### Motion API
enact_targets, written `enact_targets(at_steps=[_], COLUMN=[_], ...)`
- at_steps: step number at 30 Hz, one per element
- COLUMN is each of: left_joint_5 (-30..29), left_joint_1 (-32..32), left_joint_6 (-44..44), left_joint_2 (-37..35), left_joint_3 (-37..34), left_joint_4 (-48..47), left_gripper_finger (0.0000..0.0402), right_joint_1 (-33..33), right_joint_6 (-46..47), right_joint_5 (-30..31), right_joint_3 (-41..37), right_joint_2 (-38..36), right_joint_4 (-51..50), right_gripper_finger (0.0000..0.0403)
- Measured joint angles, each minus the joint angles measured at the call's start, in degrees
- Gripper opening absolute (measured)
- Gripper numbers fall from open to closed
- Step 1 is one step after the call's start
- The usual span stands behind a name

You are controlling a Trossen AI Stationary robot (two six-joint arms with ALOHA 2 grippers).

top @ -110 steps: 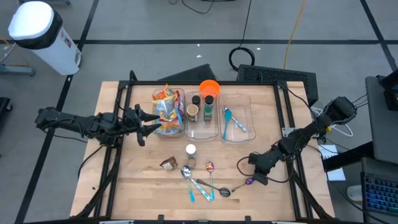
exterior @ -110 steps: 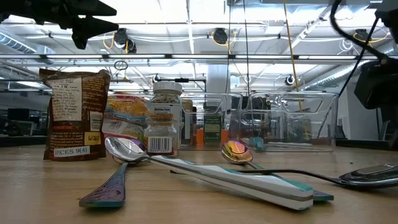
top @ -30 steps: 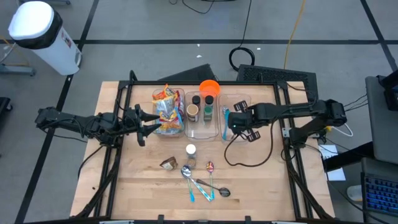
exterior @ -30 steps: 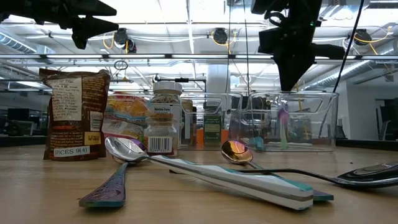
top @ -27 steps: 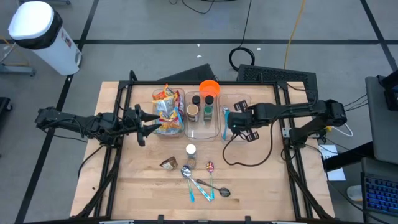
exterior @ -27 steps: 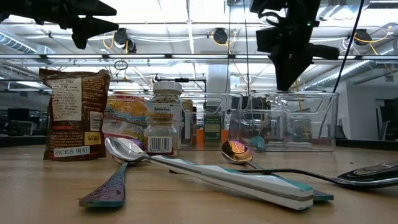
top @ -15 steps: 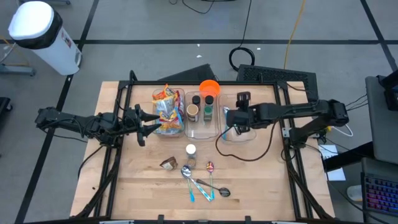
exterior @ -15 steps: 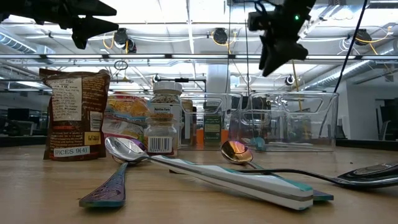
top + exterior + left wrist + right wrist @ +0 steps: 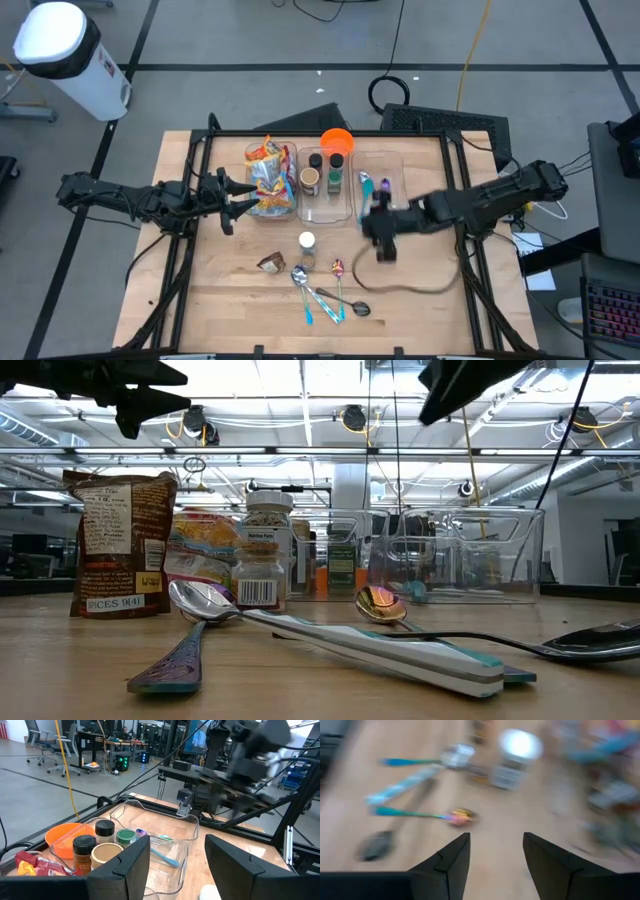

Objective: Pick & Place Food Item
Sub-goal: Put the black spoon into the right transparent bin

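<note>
A brown spice bag (image 9: pixel 270 263) (image 9: pixel 115 545) and a white-lidded spice jar (image 9: pixel 307 243) (image 9: pixel 265 555) stand on the wooden table. My right gripper (image 9: pixel 379 243) (image 9: pixel 495 845) is open and empty, above the table just in front of the right clear bin (image 9: pixel 398 215). It faces the jar and the loose spoons (image 9: pixel 322 296). My left gripper (image 9: pixel 240 198) (image 9: pixel 177 845) is open and empty, held high beside the left bin (image 9: pixel 291 213) of snack bags (image 9: pixel 268 175).
The middle bin holds several spice jars (image 9: pixel 325 175), with an orange bowl (image 9: pixel 337 141) behind it. The right bin holds a blue spoon and a purple-and-green spoon (image 9: pixel 385 185). The right arm's own cable hangs in a loop from it.
My right gripper has left the space above the right bin, gone toward the table's near edge and turned toward the loose spoons and the jar. In the low view it has risen to the picture's top. My left arm has kept still.
</note>
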Motion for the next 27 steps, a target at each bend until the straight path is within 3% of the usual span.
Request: enact_targets(at_steps=[8, 15, 19, 24, 27], left_joint_5=[-0.01, 0.00, 0.00, 0.00, 0.00], left_joint_1=[0.01, 0.00, 0.02, 0.01, 0.02], left_joint_6=[0.00, 0.00, 0.00, 0.00, 0.00], left_joint_2=[0.01, 0.00, 0.00, 0.02, 0.00], left_joint_3=[0.00, 0.00, 0.00, 0.00, 0.00], left_joint_4=[0.00, 0.00, 0.02, 0.04, 0.02], left_gripper_finger=[0.0198, 0.0198, 0.0198, 0.0198, 0.0198], right_joint_1=[12.07, 18.97, 22.03, 25.28, 25.35], right_joint_6=[-0.90, -1.80, -4.21, -12.56, -16.13], right_joint_5=[-11.12, -12.93, -11.21, -9.05, -6.46], right_joint_3=[-10.47, -26.82, -27.43, -20.82, -16.35], right_joint_2=[0.01, 0.36, 3.46, 12.10, 17.34], right_joint_4=[21.79, 50.11, 51.41, 50.45, 44.31], right_gripper_finger=[0.0175, 0.0172, 0.0176, 0.0193, 0.0200])
